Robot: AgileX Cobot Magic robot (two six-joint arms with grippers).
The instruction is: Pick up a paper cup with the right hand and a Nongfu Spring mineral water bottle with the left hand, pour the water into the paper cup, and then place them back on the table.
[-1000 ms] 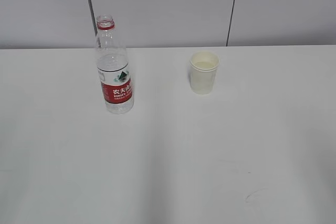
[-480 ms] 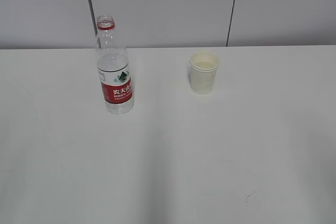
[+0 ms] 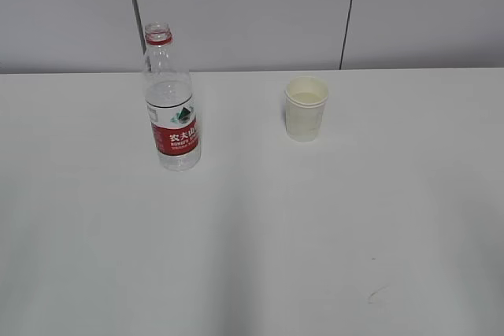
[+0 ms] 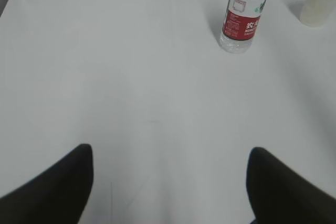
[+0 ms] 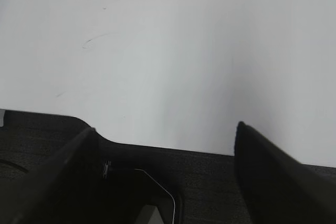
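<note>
From my station I see the tall clear plastic bottle (image 3: 171, 104) with its red neck ring and red-and-white label standing upright on the plain white desk (image 3: 252, 257), left of centre, uncapped. The small cream-white tapered paper cup (image 3: 305, 108) stands upright well to its right, apart from it, and it looks as if some clear liquid already sits in it, though I cannot be sure.

Neither arm shows in the exterior view. The left gripper (image 4: 168, 187) hangs with its jaws spread wide and empty, well short of the bottle, which sits toward the upper right of its view. The right gripper (image 5: 165, 171) is likewise spread and empty, low near the desk's front edge, with no cup in its view.

My worry is the open bottle: I judge a finger arriving off-centre could tip it and spill water across the desk. The cup is light, so a hard squeeze could crush it, or a glancing finger push it away.
</note>
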